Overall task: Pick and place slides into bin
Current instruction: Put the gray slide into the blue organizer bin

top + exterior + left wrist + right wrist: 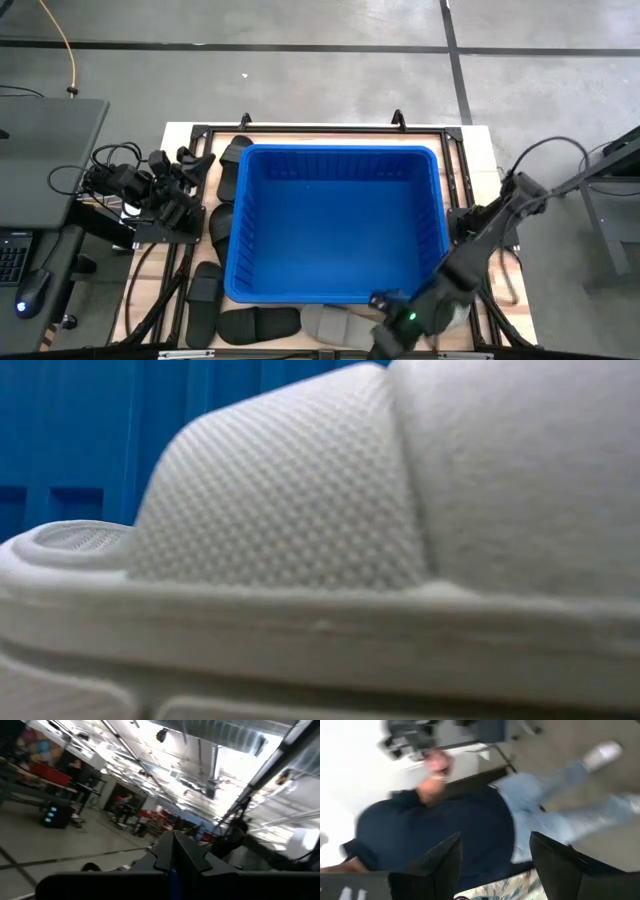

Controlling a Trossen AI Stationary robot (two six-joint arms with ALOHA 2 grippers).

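The right gripper [495, 865] has its two dark fingers [440, 865] standing well apart with nothing between them. In its wrist view it looks out at a person in a dark top [435, 835] and light jeans [560, 815], blurred, beyond the table. From above, that gripper [385, 305] hangs at about five o'clock of the bin [335, 220], just off its near rim, above a light grey slide [335, 322] that lies against the bin's near wall.

The left gripper [172, 855] has its fingers pressed together, holding nothing, and points up toward the ceiling and the room behind. From above it [190, 160] sits back at about nine to ten o'clock of the bin, folded by its base.

The bin, bright blue with ribbed walls, stands in the middle of the table [480, 145] and I see nothing inside it. The slides lie around it: a black one [258, 322] at about seven o'clock beside the grey one, another black one [203, 290] at eight o'clock, one [220, 222] at nine o'clock against the left wall, and one [232, 155] near the far left corner at ten o'clock.

The table-level view is filled by a light grey slide [330, 560] right up close, its dimpled strap arched over the sole, with the blue bin wall [90, 440] just behind it.
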